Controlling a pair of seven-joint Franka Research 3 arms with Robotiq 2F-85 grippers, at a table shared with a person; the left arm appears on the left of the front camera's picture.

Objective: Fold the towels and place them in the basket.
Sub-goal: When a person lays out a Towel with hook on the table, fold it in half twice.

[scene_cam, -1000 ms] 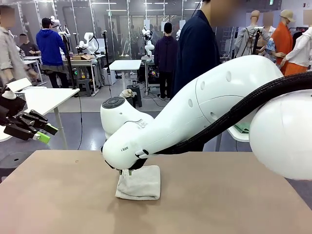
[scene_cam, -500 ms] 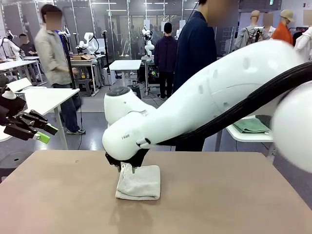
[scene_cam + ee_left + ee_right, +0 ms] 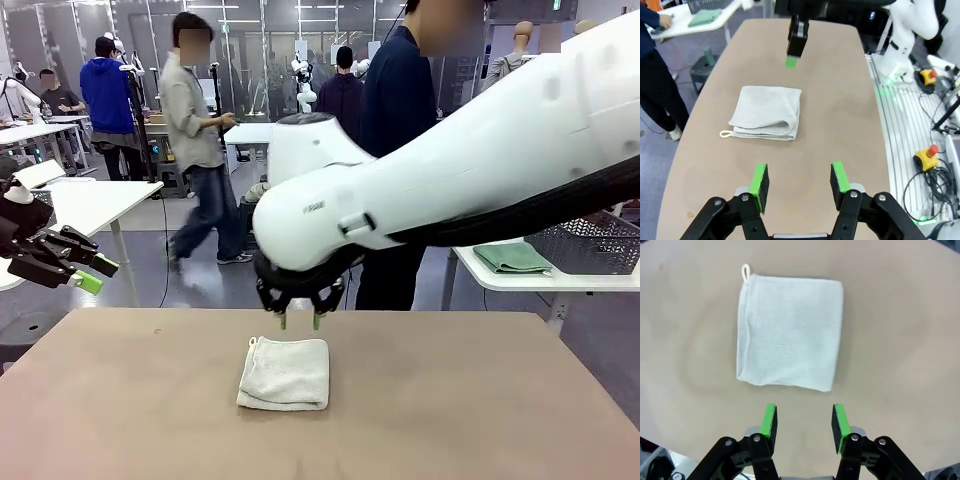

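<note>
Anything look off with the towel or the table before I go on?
Nothing stands out. The cream-white towel lies folded flat on the table, its edges roughly even and its corner loop sticking out. The right gripper hangs open near the towel, touching nothing.

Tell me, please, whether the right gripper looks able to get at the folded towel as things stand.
Probably yes: the right gripper hangs open and empty high up by the near edge of the towel, above the bare table, with nothing between them.

Towel (image 3: 286, 373) on table (image 3: 480, 400) (right tool (image 3: 300, 322) above)
</note>
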